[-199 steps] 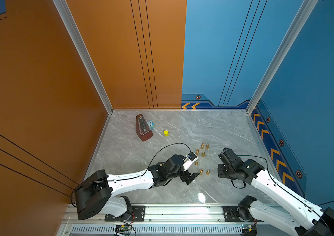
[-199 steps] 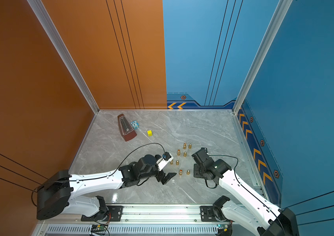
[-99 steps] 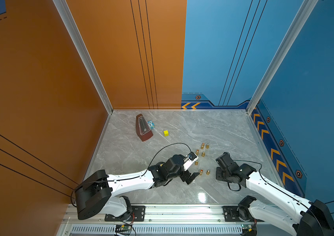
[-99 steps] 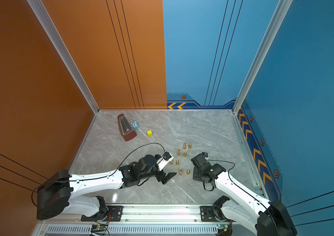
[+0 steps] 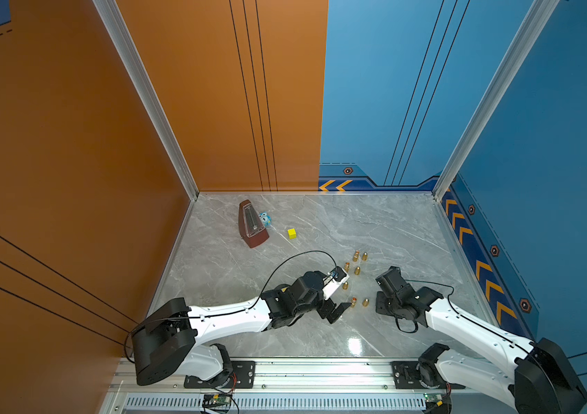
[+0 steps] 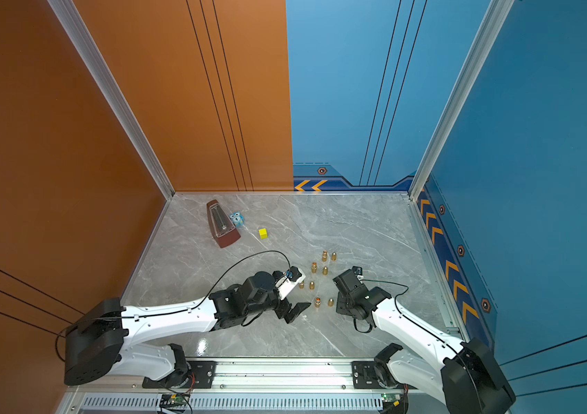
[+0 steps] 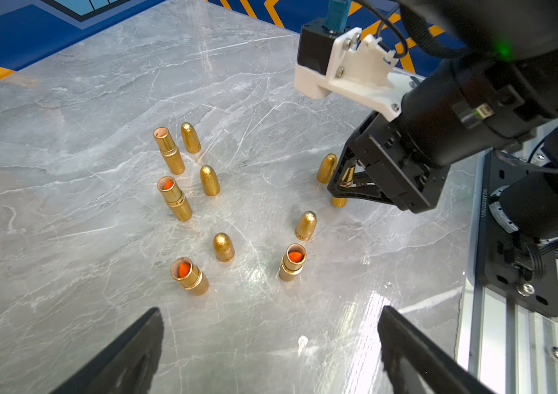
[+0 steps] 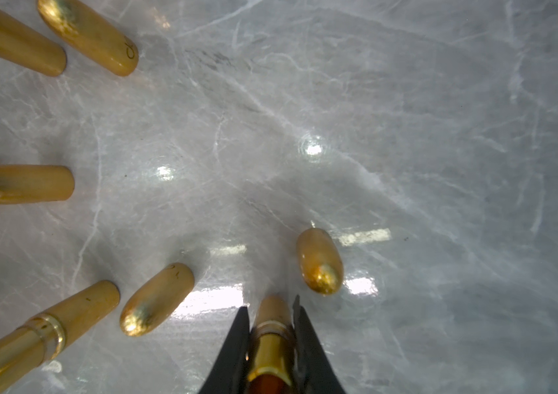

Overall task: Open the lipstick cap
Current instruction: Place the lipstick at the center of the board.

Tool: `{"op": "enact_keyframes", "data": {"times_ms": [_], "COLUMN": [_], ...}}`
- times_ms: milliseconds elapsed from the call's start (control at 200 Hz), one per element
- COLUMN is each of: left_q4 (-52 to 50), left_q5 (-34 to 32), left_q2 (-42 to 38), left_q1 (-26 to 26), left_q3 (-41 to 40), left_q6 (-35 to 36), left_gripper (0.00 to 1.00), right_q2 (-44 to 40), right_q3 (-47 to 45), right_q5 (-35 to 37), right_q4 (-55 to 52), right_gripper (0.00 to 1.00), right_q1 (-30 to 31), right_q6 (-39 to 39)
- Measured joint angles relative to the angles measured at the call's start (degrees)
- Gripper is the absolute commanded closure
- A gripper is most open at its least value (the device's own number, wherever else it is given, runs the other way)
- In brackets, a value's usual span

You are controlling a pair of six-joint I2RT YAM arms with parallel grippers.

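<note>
The right gripper [image 7: 341, 187] is clamped narrowly on the task's thing, a slim gold metal lipstick tube [image 8: 270, 344]. It pinches the shiny upper sleeve, so the matte base stands upright on the grey marble-patterned worktop [image 7: 270, 102]. The grip looks meant to steady the tube while it is set down. A bullet-shaped gold cap [image 8: 320, 261] stands upright just beside this gripper, apart from the tube, and is probably the one that came off it. The left gripper [image 7: 270, 312] is spread wide and empty, facing the cluster from well short of it, which suggests it has nothing left to pull. Between the two grippers, four other opened gold lipsticks [image 7: 174, 198] stand with their loose gold caps [image 7: 210, 180] near them, so the task looks all but finished. Compared with a second ago, the left arm has not moved. The right arm's forearm has sunk and its wrist has edged slightly toward the left gripper, with the grip unchanged.
</note>
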Motion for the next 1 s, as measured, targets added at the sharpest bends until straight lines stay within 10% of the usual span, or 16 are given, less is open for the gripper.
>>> {"op": "enact_keyframes", "data": {"times_ms": [1001], "left_q4": [0.0], "left_q5": [-1.9], "left_q2": [0.0], "left_q1": [-0.2], "left_q3": [0.0], "left_q6": [0.0], "left_gripper": [0.01], "right_q2": [2.2], "right_q3": [-0.2], "right_q5": [1.2], "right_q4": [2.3], "right_gripper": [0.56], "right_q1": [0.8], "right_q6": [0.2]}}
